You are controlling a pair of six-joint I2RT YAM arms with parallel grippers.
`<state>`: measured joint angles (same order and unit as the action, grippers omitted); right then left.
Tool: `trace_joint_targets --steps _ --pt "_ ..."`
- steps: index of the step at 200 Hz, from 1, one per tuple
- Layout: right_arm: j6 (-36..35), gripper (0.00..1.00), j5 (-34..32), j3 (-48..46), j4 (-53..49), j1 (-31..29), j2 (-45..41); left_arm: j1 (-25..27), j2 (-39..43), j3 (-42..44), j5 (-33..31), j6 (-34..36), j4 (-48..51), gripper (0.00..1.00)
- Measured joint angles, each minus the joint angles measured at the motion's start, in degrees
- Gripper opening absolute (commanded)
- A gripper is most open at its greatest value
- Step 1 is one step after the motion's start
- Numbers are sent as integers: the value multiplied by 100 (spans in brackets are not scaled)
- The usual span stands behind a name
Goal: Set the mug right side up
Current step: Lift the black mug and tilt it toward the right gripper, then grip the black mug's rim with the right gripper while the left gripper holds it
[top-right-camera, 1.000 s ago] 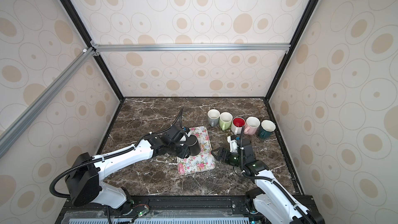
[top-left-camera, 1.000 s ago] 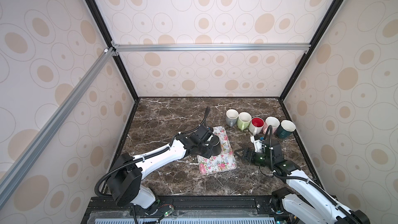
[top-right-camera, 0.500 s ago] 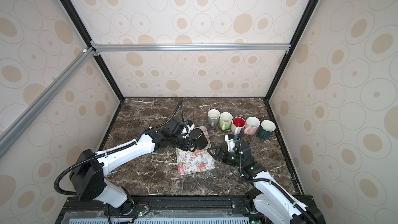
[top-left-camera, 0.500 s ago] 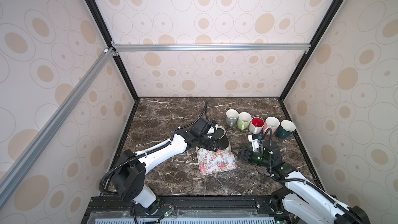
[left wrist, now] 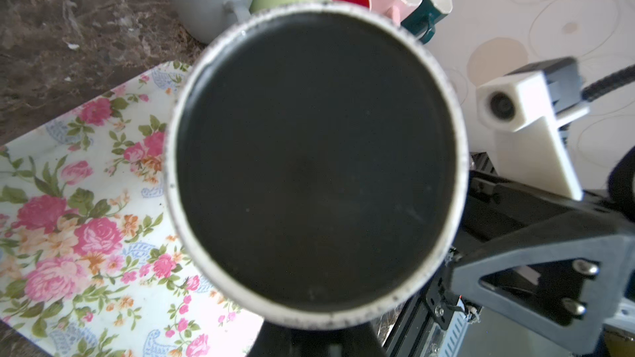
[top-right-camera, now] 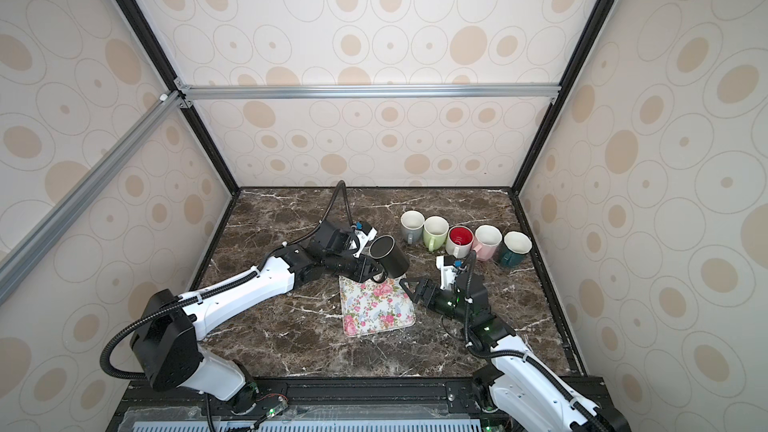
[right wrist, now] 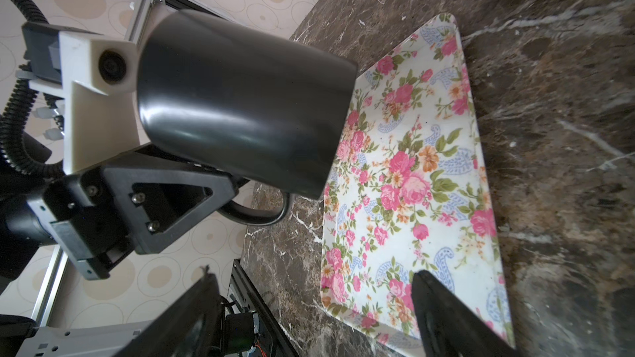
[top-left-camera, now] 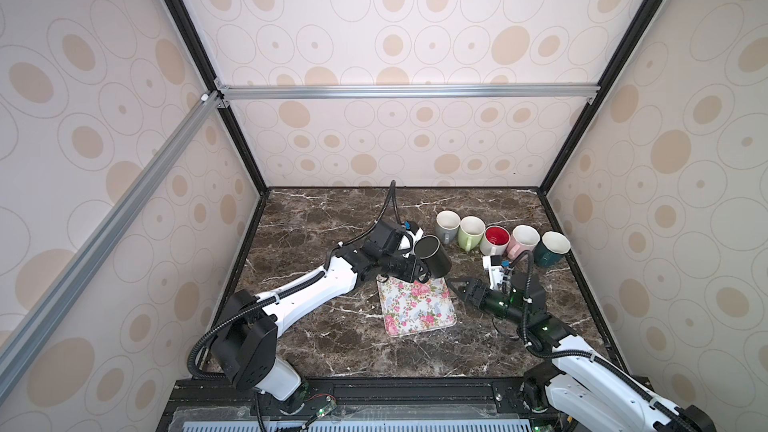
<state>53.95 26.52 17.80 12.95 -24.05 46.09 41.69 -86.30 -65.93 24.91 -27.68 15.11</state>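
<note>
A black mug (top-left-camera: 434,261) (top-right-camera: 388,257) hangs in the air over the far edge of the floral tray (top-left-camera: 415,309), tilted, with its bottom turned up and back toward the left arm. My left gripper (top-left-camera: 417,275) is shut on its handle. In the left wrist view the dark underside of the mug (left wrist: 316,166) fills the picture. The right wrist view shows the mug (right wrist: 240,108) from the side, its handle pinched in the left fingers (right wrist: 165,200). My right gripper (top-left-camera: 459,286) (right wrist: 314,276) stands open and holds nothing, at the tray's right edge.
Several mugs stand upright in a row at the back right: grey (top-left-camera: 446,224), green (top-left-camera: 469,232), red (top-left-camera: 494,239), pink (top-left-camera: 523,238) and teal (top-left-camera: 550,247). The black mug hangs close to the grey one. The floral tray (top-right-camera: 376,309) lies on the marble tabletop (top-left-camera: 332,326).
The left arm has lifted the black mug off the tray, carried it back and tilted it further. The right gripper has risen a little, still open.
</note>
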Motion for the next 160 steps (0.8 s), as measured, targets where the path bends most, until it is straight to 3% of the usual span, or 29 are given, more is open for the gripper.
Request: trace_joint_targets --steps 67,160 --pt "175 88 -129 4 428 -68 190 -146 136 0 415 -356 -726 0" --pt "490 80 -367 -48 2227 -337 776 -164 136 28 1064 -918 -1589 0"
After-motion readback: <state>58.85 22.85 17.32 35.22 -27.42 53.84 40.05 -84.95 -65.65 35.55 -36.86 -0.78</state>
